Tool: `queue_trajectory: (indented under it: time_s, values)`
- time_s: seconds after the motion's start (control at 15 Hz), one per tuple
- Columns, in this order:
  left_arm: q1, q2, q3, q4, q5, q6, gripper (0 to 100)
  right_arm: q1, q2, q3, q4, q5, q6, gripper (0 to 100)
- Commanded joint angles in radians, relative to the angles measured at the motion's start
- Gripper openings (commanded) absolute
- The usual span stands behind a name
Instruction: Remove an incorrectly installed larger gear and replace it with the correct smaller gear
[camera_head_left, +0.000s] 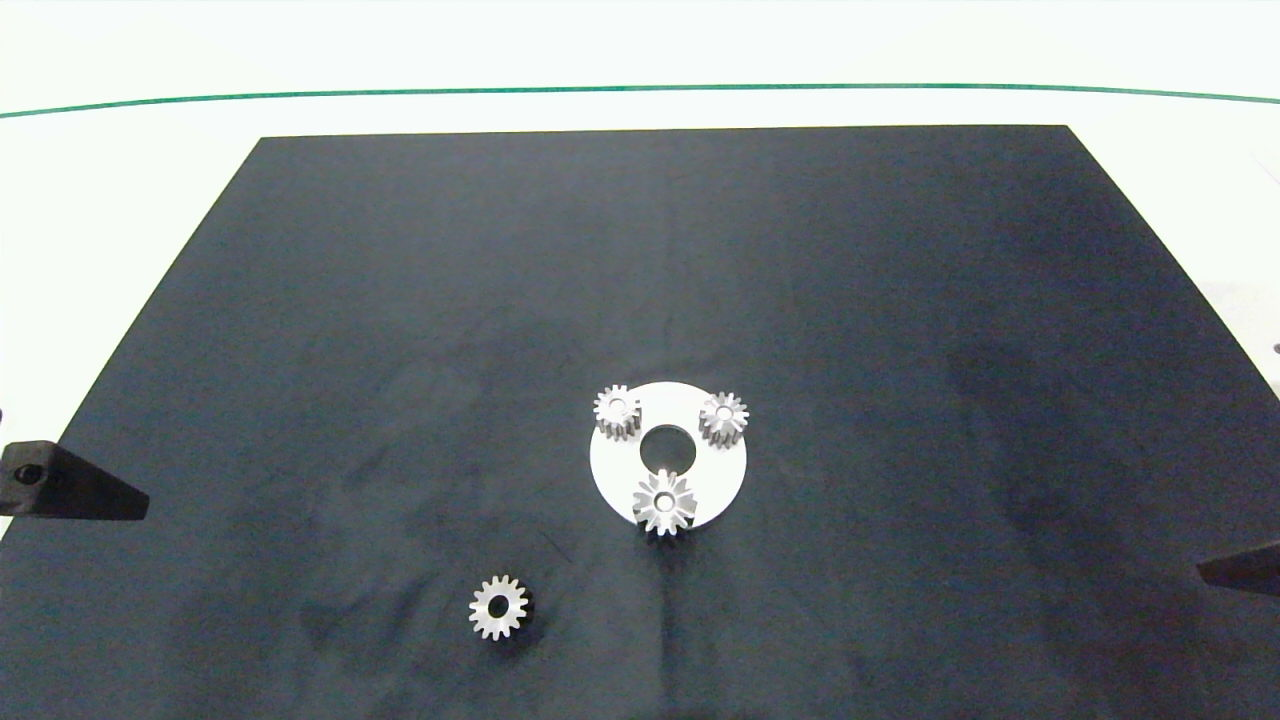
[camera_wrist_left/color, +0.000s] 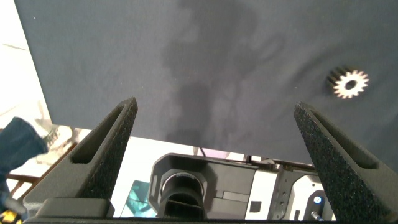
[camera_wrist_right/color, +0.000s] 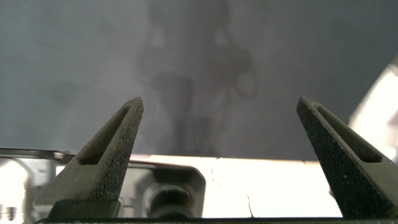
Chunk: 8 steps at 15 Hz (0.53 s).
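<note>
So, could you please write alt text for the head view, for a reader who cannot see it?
A white disc on a black mat carries two small gears and the larger gear nearest the camera. The smaller gear lies loose on the mat. Only the left claw and right claw tips show at the edges.

Matt dark cloth mat (camera_head_left: 400, 300) — shiny metal gears

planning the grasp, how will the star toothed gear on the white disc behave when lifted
The larger gear looks like solid metal, so probably stiff and heavy for its size. Its shiny, pointed teeth may slip between flat fingers. It sits on the white disc, apparently on a peg, so it likely needs a straight upward pull.
</note>
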Motion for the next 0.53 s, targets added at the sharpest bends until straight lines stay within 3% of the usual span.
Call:
queue_trajectory:
  time_s: [0.07, 0.2, 0.27, 0.47, 0.53]
  values:
    - [-0.003, -0.053, -0.009, 0.008, 0.000, -0.002, 100, 0.196, 0.124, -0.155, 0.010, -0.014, 0.092, 100]
    - [-0.003, -0.076, -0.011, 0.008, 0.000, 0.000, 100, 0.341, 0.216, -0.315, 0.142, -0.036, 0.103, 100]
    - [-0.004, -0.085, -0.011, 0.008, 0.000, 0.001, 100, 0.413, 0.243, -0.350, 0.171, -0.042, 0.118, 100]
    - [-0.029, -0.108, -0.011, 0.008, 0.000, 0.001, 100, 0.603, 0.320, -0.359, 0.169, -0.166, 0.117, 100]
    - [-0.041, -0.113, -0.009, 0.008, 0.000, 0.001, 100, 0.655, 0.343, -0.364, 0.169, -0.185, 0.113, 100]
